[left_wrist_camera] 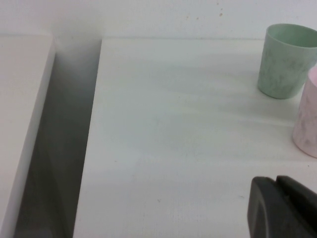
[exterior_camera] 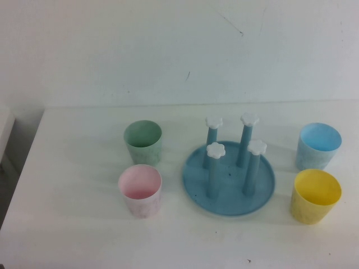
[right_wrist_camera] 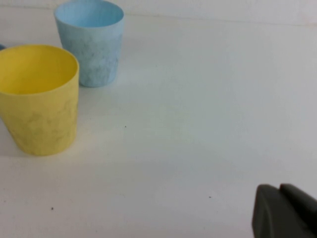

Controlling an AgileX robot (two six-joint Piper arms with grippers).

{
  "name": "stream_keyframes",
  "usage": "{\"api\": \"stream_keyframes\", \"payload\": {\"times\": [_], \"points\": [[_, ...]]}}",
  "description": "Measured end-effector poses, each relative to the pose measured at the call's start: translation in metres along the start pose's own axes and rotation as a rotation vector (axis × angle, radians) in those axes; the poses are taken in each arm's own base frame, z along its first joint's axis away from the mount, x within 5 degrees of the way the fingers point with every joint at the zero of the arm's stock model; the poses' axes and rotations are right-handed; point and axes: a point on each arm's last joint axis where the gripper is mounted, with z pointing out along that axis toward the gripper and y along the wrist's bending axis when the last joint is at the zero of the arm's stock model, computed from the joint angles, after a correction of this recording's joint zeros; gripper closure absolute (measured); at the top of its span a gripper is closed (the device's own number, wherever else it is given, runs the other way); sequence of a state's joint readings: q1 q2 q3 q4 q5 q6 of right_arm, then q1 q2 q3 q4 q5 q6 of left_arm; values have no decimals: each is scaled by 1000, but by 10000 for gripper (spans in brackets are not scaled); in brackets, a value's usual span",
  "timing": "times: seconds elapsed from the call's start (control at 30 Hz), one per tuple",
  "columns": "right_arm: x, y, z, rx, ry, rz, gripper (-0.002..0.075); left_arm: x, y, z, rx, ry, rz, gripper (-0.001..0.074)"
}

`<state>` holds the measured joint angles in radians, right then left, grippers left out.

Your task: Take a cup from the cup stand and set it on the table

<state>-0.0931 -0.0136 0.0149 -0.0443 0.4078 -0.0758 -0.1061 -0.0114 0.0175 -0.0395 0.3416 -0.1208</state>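
Cup (exterior_camera: 318,145) upright; end effectors (left_wrist_camera: 285,208) (right_wrist_camera: 285,210) wrist-view only

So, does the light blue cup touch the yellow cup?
Apart. The high view shows a gap between the rims of the light blue cup and the yellow cup. Both claws sit off to the sides, touching neither.

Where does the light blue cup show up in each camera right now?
High view: the cup stands upright on the table, right of the cup stand, behind the yellow cup.
Left wrist view: not in it.
Right wrist view: cup beside the yellow cup, the shared landmark.
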Motion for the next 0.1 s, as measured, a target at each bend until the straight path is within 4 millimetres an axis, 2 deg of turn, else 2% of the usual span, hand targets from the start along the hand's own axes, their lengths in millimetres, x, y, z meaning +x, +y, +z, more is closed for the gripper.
{"api": "stream_keyframes", "payload": {"times": [0.1], "points": [[0,0,0,0,0,0,729,0,0,0,0,0,2,737]]}}
